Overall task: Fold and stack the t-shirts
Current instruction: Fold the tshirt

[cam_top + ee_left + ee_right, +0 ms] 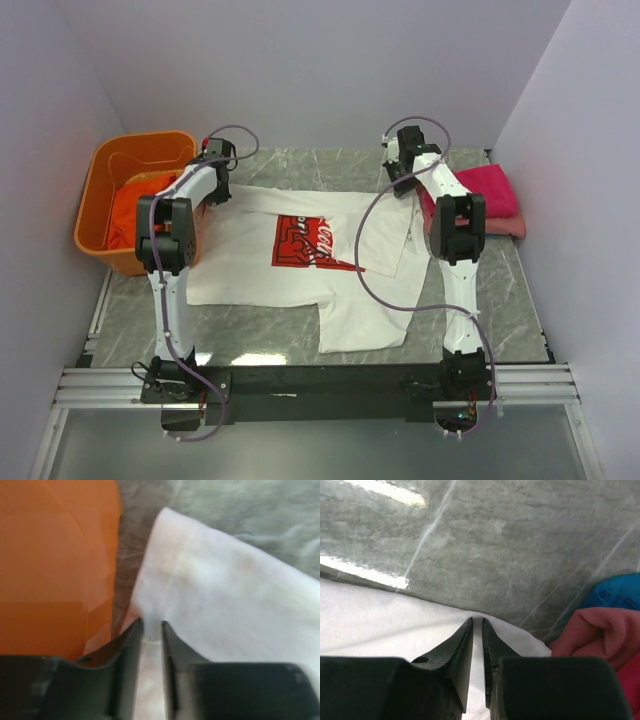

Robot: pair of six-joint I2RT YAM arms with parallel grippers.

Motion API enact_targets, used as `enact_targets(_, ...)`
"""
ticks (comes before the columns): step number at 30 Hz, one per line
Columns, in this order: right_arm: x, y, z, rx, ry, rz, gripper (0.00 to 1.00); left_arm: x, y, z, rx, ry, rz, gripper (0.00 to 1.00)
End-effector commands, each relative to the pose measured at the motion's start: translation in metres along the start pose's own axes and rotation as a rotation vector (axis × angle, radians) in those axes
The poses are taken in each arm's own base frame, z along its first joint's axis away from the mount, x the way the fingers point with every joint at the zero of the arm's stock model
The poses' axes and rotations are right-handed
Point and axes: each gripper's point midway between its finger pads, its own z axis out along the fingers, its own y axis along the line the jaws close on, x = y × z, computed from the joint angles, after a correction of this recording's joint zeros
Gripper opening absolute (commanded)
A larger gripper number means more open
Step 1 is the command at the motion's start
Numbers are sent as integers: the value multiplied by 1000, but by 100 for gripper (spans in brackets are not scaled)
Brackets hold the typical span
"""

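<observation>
From above, the white t-shirt (300, 265) lay spread on the table (250, 340) with its red print up. The left gripper (220, 186) sat at its far left corner beside the orange basket (97, 190), and the right gripper (403, 178) at its far right edge. Both sets of fingertips were hidden under the wrists.

In the left wrist view the blurred jaws stood a narrow slit apart with white cloth showing in the slit; whether they pinched it, I could not tell.

The right wrist view showed the same slit at the shirt's edge, the grip equally unclear. The pink t-shirt (600, 630) and blue t-shirt (617, 592) were cut off by the frame.
</observation>
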Motion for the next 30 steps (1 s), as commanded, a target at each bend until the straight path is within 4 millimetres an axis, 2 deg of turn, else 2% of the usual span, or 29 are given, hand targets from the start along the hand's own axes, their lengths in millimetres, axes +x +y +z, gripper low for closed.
enact_targets(1, -37, 2, -36, -47, -126, -23, 20, -72, -4, -60, 153, -164, -95, 33)
enact_targets(2, -42, 4, -41, -57, -145, -25, 21, -76, -14, -67, 201, -170, -92, 36)
enact_targets(3, -47, 4, -49, -62, -165, -23, 21, -89, -18, -76, 231, -196, -96, 39)
enact_targets(8, -54, 14, -69, -117, -199, -37, 22, -106, -34, -101, 306, -232, -88, 41)
enact_targets(13, -40, 28, -79, -194, -177, -118, 25, -118, -38, -133, 388, -304, -96, 44)
enact_targets(16, -27, 28, -73, -192, -129, -157, 25, -117, -35, -143, 397, -331, -94, 49)
enact_targets(21, -1, 32, -56, -208, -34, -222, 24, -96, -31, -135, 387, -283, -74, 49)
enact_targets(22, 3, 33, -53, -195, -16, -234, 23, -97, -34, -137, 405, -294, -75, 49)
enact_targets(23, 13, 30, -42, -158, 27, -252, 23, -98, -32, -145, 416, -306, -78, 49)
enact_targets(24, 16, 29, -38, -129, 48, -267, 23, -92, -33, -145, 426, -294, -83, 49)
enact_targets(25, 19, 28, -32, -105, 65, -276, 22, -94, -34, -150, 443, -308, -86, 49)
enact_targets(26, 25, 20, -24, -57, 97, -282, 22, -98, -31, -163, 457, -333, -92, 49)
enact_targets(28, 25, 21, -19, -55, 113, -277, 20, -93, -29, -170, 467, -339, -99, 50)
enact_targets(30, 19, 16, -17, -26, 124, -265, 20, -92, -22, -189, 485, -372, -113, 50)
